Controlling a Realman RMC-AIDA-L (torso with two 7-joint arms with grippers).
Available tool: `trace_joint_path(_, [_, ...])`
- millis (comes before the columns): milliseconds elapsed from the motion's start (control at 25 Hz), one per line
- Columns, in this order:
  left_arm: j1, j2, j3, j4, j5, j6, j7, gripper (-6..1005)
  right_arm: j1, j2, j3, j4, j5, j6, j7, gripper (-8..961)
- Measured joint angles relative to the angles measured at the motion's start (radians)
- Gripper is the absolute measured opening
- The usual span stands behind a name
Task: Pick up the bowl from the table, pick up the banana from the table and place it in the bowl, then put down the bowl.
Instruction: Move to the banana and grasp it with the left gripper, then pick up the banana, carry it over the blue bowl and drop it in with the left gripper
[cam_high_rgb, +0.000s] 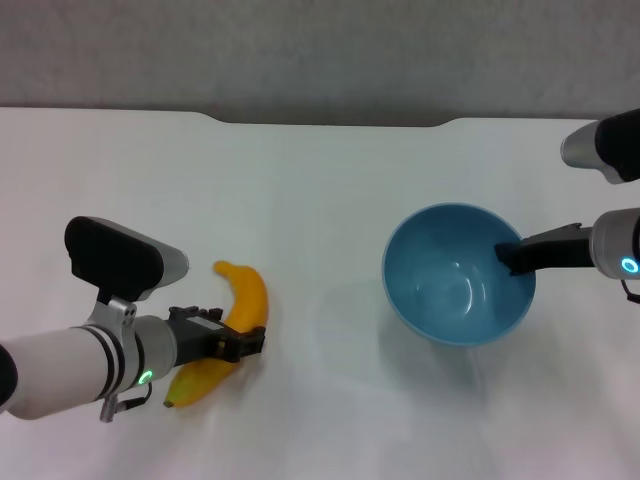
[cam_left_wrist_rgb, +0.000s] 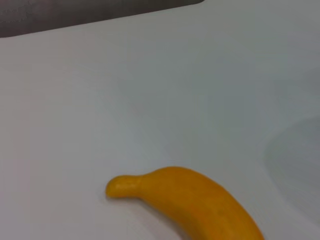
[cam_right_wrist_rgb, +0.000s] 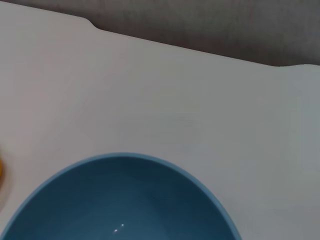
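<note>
The light-blue bowl (cam_high_rgb: 455, 285) is at the right of the white table (cam_high_rgb: 300, 180); its shadow lies offset to its left, so it hangs a little above the tabletop. My right gripper (cam_high_rgb: 512, 256) is shut on the bowl's right rim, with one dark finger inside the bowl. The right wrist view shows the bowl's rim and inside (cam_right_wrist_rgb: 120, 200). The yellow banana (cam_high_rgb: 248, 295) lies at the left. My left gripper (cam_high_rgb: 242, 343) sits over the banana's middle. The left wrist view shows the banana's end (cam_left_wrist_rgb: 185, 200) close by.
The table's dark notched back edge (cam_high_rgb: 330, 120) runs across the far side, with a grey wall behind. White tabletop lies between the banana and the bowl.
</note>
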Motion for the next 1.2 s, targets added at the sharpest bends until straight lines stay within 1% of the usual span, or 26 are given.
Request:
trace_joint_path(120, [0.0, 0.002, 0.0, 0.001, 0.001, 0.0, -0.002, 829, 0.0, 0.0, 0.0, 0.0, 0.0, 0.0, 0.0, 32])
trace_joint_path(360, [-0.001, 0.003, 0.0, -0.003, 0.005, -0.001, 0.001, 616, -0.005, 0.0, 0.005, 0.001, 0.0, 0.002, 0.0, 32])
trace_joint_path(440, [0.002, 0.004, -0.002, -0.013, 0.002, -0.005, 0.001, 573, -0.005, 0.0, 0.007, 0.004, 0.001, 0.001, 0.0, 32])
trace_joint_path(560, [0.024, 0.008, -0.015, -0.061, 0.001, -0.018, 0.001, 509, -0.009, 0.0, 0.01, 0.008, 0.002, -0.004, 0.0, 32])
trace_joint_path(600, [0.056, 0.01, -0.035, -0.124, 0.002, -0.022, 0.004, 512, -0.015, 0.0, 0.011, 0.009, 0.002, -0.004, 0.0, 32])
trace_joint_path(640, [0.056, 0.01, -0.035, -0.124, 0.002, -0.022, 0.004, 514, -0.015, 0.0, 0.011, 0.009, 0.002, -0.004, 0.0, 32])
trace_joint_path(760, [0.107, 0.012, -0.061, -0.231, 0.006, -0.026, 0.008, 522, -0.018, 0.0, 0.012, 0.012, 0.002, -0.003, 0.0, 32])
trace_joint_path(800, [0.143, 0.013, -0.079, -0.31, 0.006, -0.038, 0.01, 525, -0.017, 0.0, 0.012, 0.015, 0.002, -0.003, 0.0, 32])
trace_joint_path(840, [0.143, 0.013, -0.079, -0.31, 0.006, -0.038, 0.01, 528, -0.014, 0.0, 0.012, 0.024, 0.008, -0.004, 0.0, 32])
trace_joint_path(920, [0.173, 0.012, -0.094, -0.388, 0.0, -0.05, 0.01, 533, -0.003, 0.0, 0.012, 0.045, 0.034, -0.006, 0.0, 32])
trace_joint_path(1000, [0.183, 0.01, -0.098, -0.447, -0.009, -0.061, 0.01, 538, 0.004, 0.0, 0.01, 0.06, 0.064, -0.006, -0.002, 32])
trace_joint_path(1080, [0.181, 0.009, -0.097, -0.47, -0.015, -0.069, 0.01, 543, 0.018, 0.0, 0.008, 0.075, 0.076, -0.006, -0.004, 32])
trace_joint_path(1120, [0.171, 0.008, -0.091, -0.507, -0.051, -0.093, 0.01, 546, 0.029, 0.0, 0.006, 0.086, 0.077, -0.005, -0.003, 32])
trace_joint_path(1200, [0.167, 0.008, -0.09, -0.515, -0.079, -0.103, 0.01, 551, 0.059, 0.0, 0.002, 0.119, 0.082, -0.005, 0.0, 32])
